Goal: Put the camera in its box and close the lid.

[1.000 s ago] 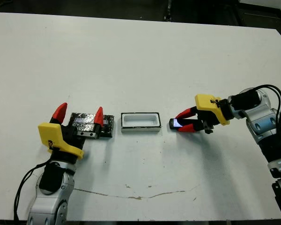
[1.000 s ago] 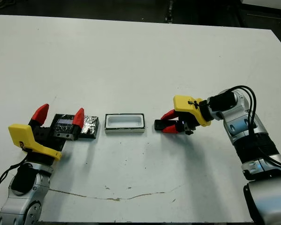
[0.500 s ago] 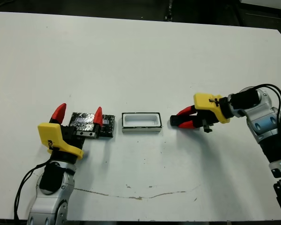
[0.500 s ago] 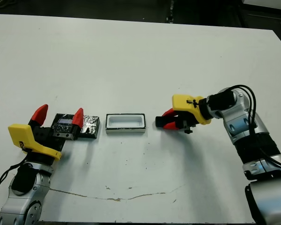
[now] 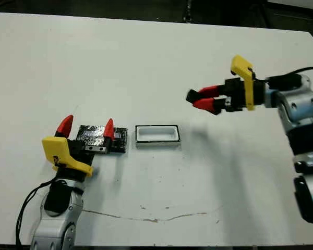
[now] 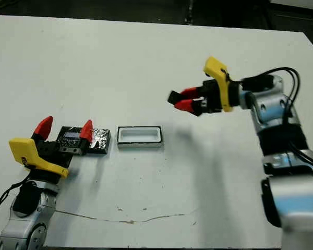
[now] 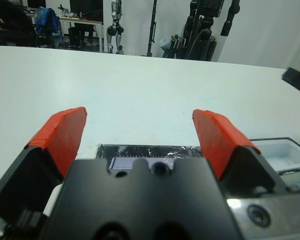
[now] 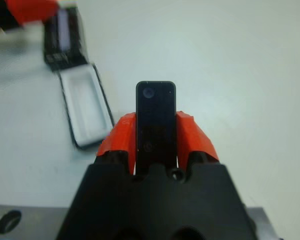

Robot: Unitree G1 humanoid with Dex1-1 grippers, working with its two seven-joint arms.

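The camera (image 5: 191, 95) is a small flat black bar held in the air, with my right gripper (image 5: 199, 97) shut on it, above and to the right of the box. In the right wrist view the camera (image 8: 156, 120) stands clamped between the two red fingers (image 8: 122, 135). The box (image 5: 156, 135), white inside with a dark rim, lies uncovered on the table at the middle. Left of the box lies the speckled black lid (image 5: 100, 136). My left gripper (image 5: 87, 126) stands open over the lid with nothing held, and the lid (image 7: 150, 150) shows between its fingers.
The white table (image 5: 146, 62) stretches wide beyond the box. A thin brown crack line (image 5: 151, 217) runs along the table near the front edge. Stands and equipment (image 7: 200, 25) are beyond the table's far side.
My right gripper closed on the camera where it lay on the table right of the box and has lifted it up and away from the surface. The left arm, lid and box stayed put.
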